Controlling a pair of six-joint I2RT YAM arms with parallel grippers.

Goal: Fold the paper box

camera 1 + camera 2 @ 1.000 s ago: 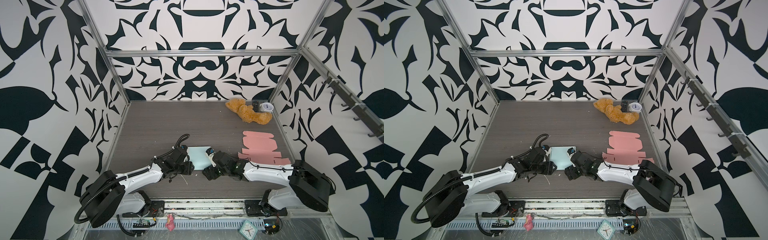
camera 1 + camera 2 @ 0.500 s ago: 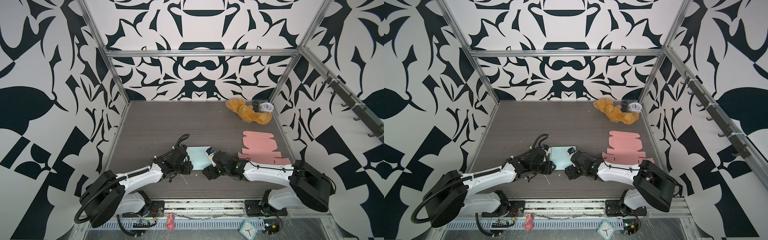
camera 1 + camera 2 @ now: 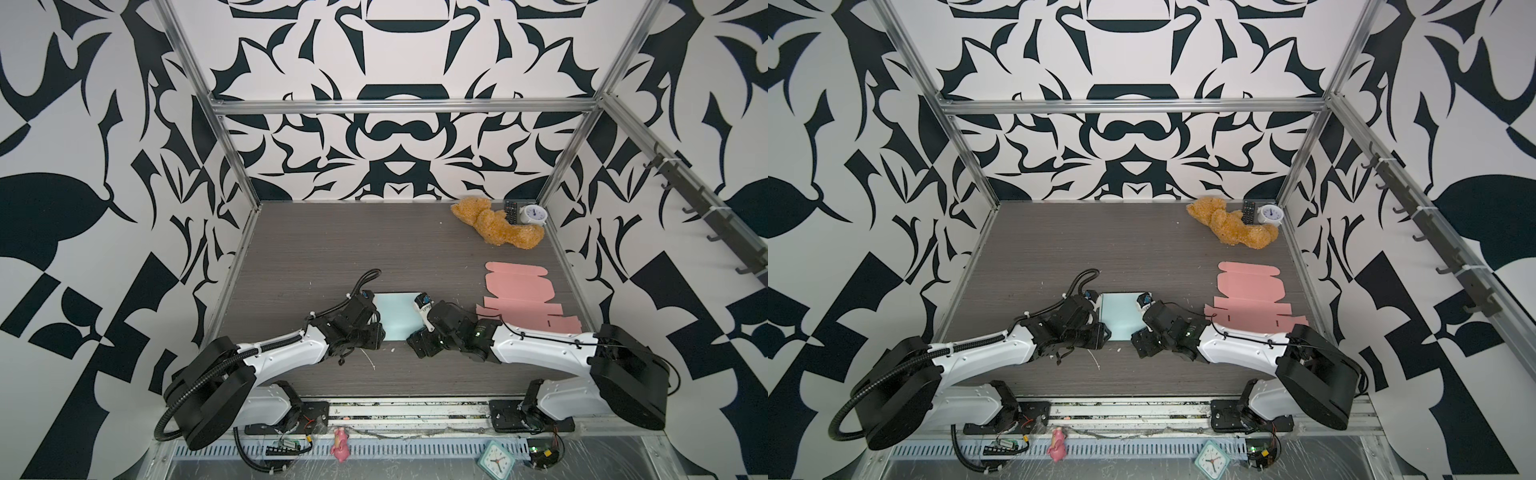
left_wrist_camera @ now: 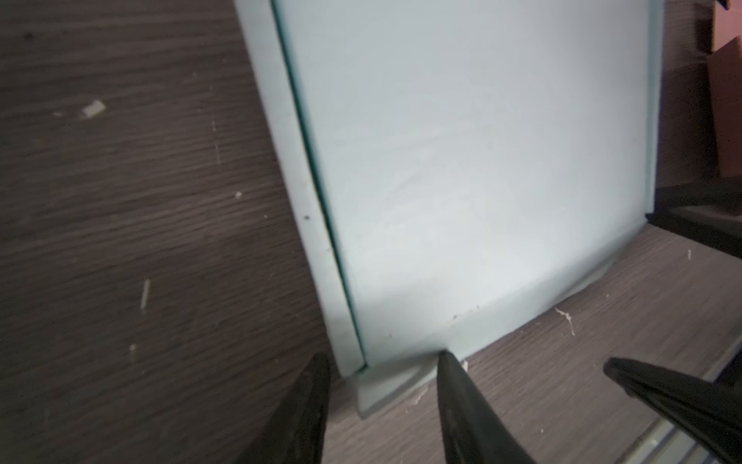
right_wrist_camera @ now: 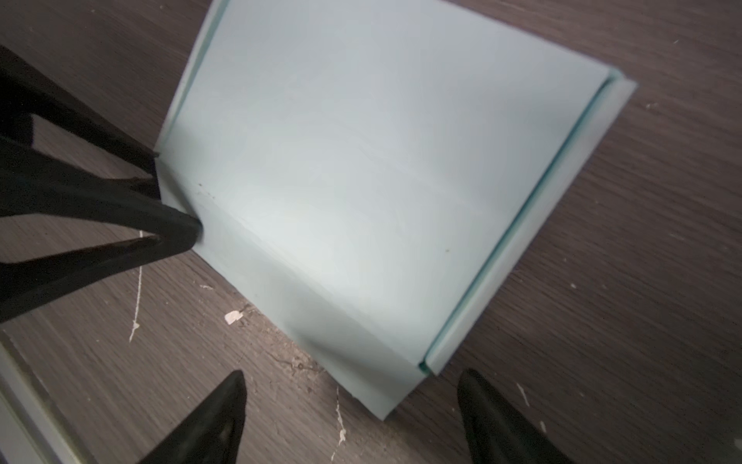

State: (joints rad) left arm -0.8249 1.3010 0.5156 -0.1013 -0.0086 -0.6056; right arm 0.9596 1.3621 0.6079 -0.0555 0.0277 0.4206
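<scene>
The paper box (image 3: 397, 316) is pale blue and lies folded flat on the dark wooden table, at the middle front in both top views (image 3: 1121, 313). My left gripper (image 4: 381, 357) is open at its near left corner, jaws on either side of the small corner flap. One fingertip (image 4: 445, 361) touches the front flap. My right gripper (image 5: 352, 373) stands wide open just in front of the near right corner of the box (image 5: 381, 180) and touches nothing. The left gripper's fingers (image 5: 176, 229) show in the right wrist view, pressing on the front edge.
A flat pink box blank (image 3: 519, 299) lies to the right of the blue box. At the back right are a teddy bear (image 3: 494, 226), a remote (image 3: 511, 210) and a white clock (image 3: 534, 214). The frame rail runs along the table's front edge.
The left gripper's jaws have drawn a little closer together round the corner flap. Both arms stay at the box's front corners.
</scene>
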